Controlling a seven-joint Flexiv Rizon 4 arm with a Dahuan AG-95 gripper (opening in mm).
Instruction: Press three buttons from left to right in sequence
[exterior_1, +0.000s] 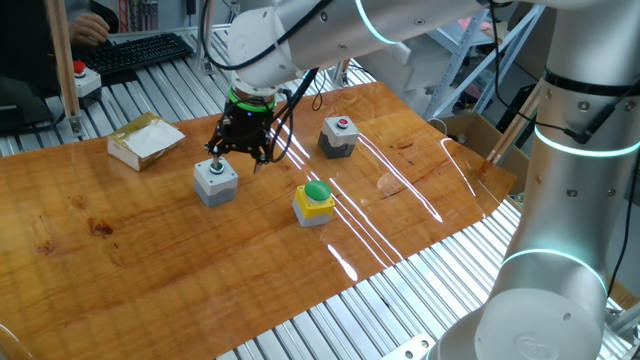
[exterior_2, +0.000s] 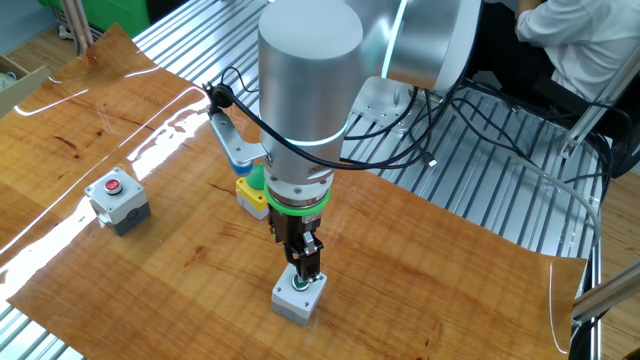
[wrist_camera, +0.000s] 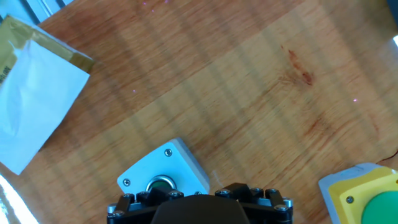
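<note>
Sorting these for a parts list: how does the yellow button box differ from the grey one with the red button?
The yellow box carries a large green dome; the grey red-button box has a small red button. The yellow box sits in the middle of the row, the grey one at its far end from the tool. Both stand upright on the wooden tabletop, untouched.

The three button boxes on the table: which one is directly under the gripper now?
The grey box with the small green button: the gripper hangs right over it. The yellow box and the red-button box stand apart.
</note>
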